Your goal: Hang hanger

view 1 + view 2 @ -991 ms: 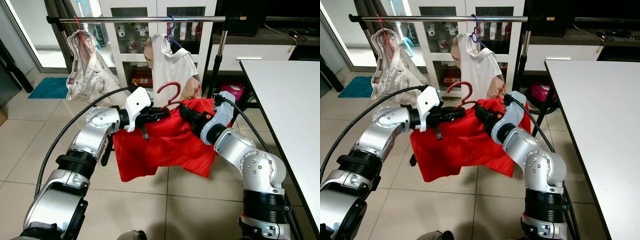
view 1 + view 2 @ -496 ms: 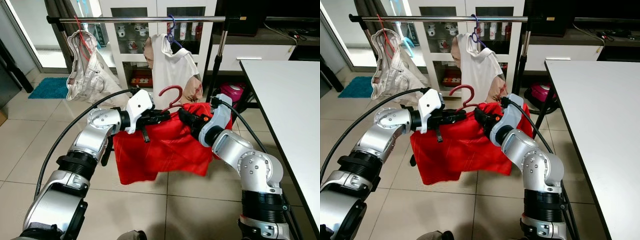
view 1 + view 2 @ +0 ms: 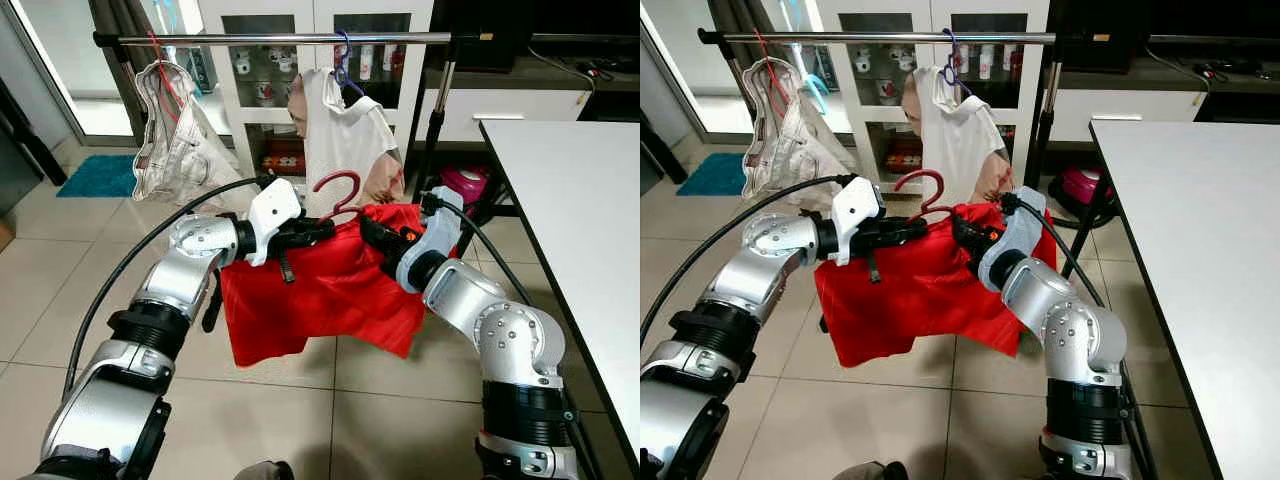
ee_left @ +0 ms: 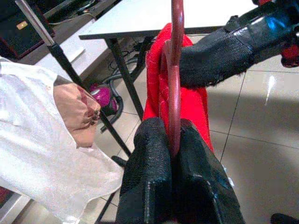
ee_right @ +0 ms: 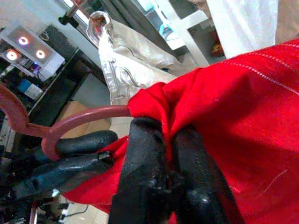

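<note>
A red hanger [image 3: 340, 190] carries a red garment [image 3: 320, 290] that droops between my two arms, below the metal rail [image 3: 300, 38]. My left gripper [image 3: 325, 230] is shut on the hanger just under its hook; in the left wrist view its fingers [image 4: 159, 186] pinch the red hanger rod [image 4: 174, 93]. My right gripper [image 3: 375, 232] is shut on the garment's upper edge at the hanger's right shoulder, its fingers [image 5: 159, 177] bunching the red cloth [image 5: 233, 121]. The hook points up, well under the rail.
On the rail hang a beige garment [image 3: 175, 140] on a red hanger at the left and a white shirt [image 3: 345, 135] on a blue hanger in the middle. A white table [image 3: 570, 190] stands at the right. A white cabinet [image 3: 270, 90] is behind the rack.
Both arms have shifted slightly and the red garment hangs a little lower and more to the left than half a second ago. Both grips are unchanged.
</note>
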### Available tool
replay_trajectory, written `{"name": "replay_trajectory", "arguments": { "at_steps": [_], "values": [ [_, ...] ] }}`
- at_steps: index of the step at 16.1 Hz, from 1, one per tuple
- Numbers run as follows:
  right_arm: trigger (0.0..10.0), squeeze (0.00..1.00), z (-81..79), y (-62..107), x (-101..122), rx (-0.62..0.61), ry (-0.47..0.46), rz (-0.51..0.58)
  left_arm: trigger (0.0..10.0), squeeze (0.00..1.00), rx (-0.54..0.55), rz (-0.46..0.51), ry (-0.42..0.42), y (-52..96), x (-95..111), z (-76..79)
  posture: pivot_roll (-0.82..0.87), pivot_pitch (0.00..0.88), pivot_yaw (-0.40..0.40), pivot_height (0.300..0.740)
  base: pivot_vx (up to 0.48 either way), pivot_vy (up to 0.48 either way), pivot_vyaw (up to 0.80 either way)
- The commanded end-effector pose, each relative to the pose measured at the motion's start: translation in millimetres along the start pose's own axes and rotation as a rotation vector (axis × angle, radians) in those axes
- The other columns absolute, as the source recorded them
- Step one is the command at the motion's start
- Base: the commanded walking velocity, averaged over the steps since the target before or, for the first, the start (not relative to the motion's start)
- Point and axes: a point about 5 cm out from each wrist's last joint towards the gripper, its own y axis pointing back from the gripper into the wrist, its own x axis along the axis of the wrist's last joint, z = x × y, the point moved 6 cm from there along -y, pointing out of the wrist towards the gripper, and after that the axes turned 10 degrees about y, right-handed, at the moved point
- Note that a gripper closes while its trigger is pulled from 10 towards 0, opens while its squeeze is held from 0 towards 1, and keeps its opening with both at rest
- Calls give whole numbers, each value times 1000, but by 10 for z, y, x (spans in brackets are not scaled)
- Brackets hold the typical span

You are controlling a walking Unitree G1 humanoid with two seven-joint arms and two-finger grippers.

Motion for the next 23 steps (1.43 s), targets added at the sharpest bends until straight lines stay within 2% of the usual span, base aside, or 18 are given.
{"name": "replay_trajectory", "arguments": {
  "at_steps": [1,7,10,14,16,23],
  "values": [
    [0,0,-20,5,41,11,-8,25,0,0,22,11,-37,47,94,-82,-166,0,93,740,0,0,0],
    [0,0,-2,29,90,14,-23,55,0,0,44,-18,-51,102,47,-141,-166,0,94,740,0,0,0],
    [0,0,161,79,136,-46,-38,85,0,0,83,-68,-76,201,-27,-245,-165,0,92,740,0,0,0],
    [0,0,293,132,280,-85,-50,139,0,0,92,-141,-115,305,-142,-303,-164,0,91,740,0,0,0],
    [0,0,448,182,406,-127,-43,171,0,0,68,-194,-133,377,-240,-303,-163,0,88,740,0,0,0],
    [0,0,689,287,574,-193,-37,215,0,0,67,-242,-109,458,-385,-323,-161,0,85,740,0,0,0]
  ]
}}
